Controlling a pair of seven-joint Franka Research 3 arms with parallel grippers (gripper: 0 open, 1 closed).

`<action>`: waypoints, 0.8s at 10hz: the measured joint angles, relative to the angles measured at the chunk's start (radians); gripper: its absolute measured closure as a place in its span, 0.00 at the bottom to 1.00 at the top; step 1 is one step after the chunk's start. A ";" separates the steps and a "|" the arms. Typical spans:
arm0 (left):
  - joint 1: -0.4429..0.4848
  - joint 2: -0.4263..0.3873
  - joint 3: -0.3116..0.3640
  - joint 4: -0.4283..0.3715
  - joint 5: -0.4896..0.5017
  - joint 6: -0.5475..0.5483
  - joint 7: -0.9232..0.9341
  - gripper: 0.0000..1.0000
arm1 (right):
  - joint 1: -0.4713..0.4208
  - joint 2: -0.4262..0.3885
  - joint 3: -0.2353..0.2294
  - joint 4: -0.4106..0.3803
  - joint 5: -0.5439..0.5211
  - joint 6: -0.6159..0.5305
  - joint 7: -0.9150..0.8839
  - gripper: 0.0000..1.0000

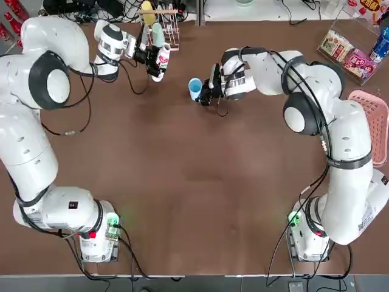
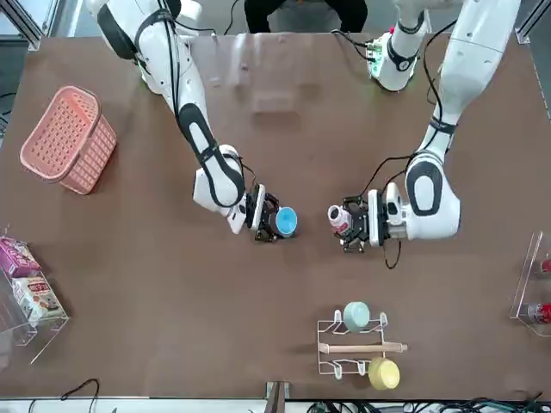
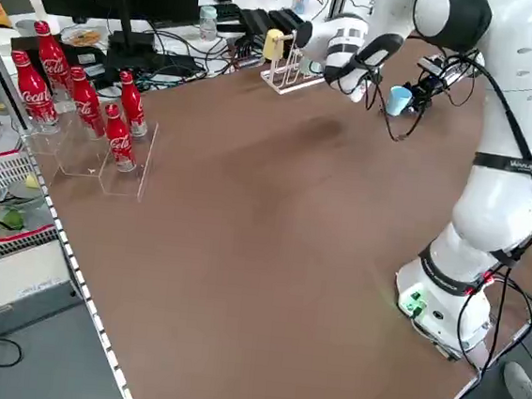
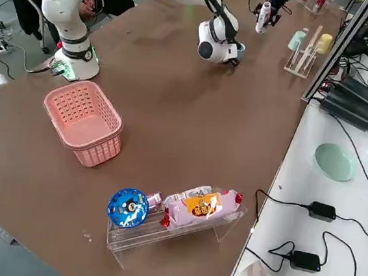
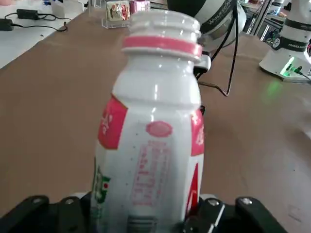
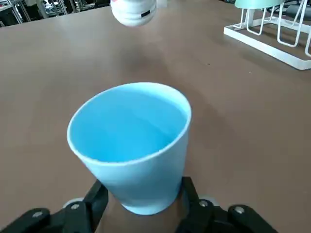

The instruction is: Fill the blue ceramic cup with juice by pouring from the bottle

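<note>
So here I've got both arms stretched out toward the far edge of the table (image 1: 182, 201), one task thing in each gripper. My left gripper (image 1: 152, 59) is pinching the bottle (image 1: 162, 62) around its lower body, fingers pressed against the label on either side. It hangs above the table near the far edge, just in front of the white rack (image 1: 164, 27) with the mint cup (image 1: 157, 33) and yellow cup (image 1: 148, 12). In the left wrist view the bottle (image 5: 150, 131) looks roughly in line with my fingers, not tipped to pour. Gripping low makes sense to me: it leaves the neck free to swing over a rim.

My right gripper (image 1: 205, 91) is clamped on the blue ceramic cup (image 1: 195, 88) low down, nearer the middle of that far edge. From the right wrist camera the cup (image 6: 131, 145) leans a bit and its mouth faces open and empty, so no juice in yet. I reckon I'm holding it steady so it can't slide or tip.

Bottle and cup sit apart, with bare table between them. Can't tell for sure whether the cap's off.
</note>
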 joint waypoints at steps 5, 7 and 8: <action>-0.067 -0.022 0.008 -0.025 0.000 0.064 -0.041 0.51 | -0.003 0.000 -0.001 0.000 0.001 0.001 -0.008 0.33; -0.091 -0.024 0.011 -0.025 0.000 0.098 -0.056 0.51 | -0.005 0.000 -0.001 0.000 0.001 0.001 -0.010 0.33; -0.107 -0.024 0.014 -0.025 0.001 0.121 -0.058 0.51 | -0.006 0.000 -0.001 0.000 0.001 0.001 -0.011 0.33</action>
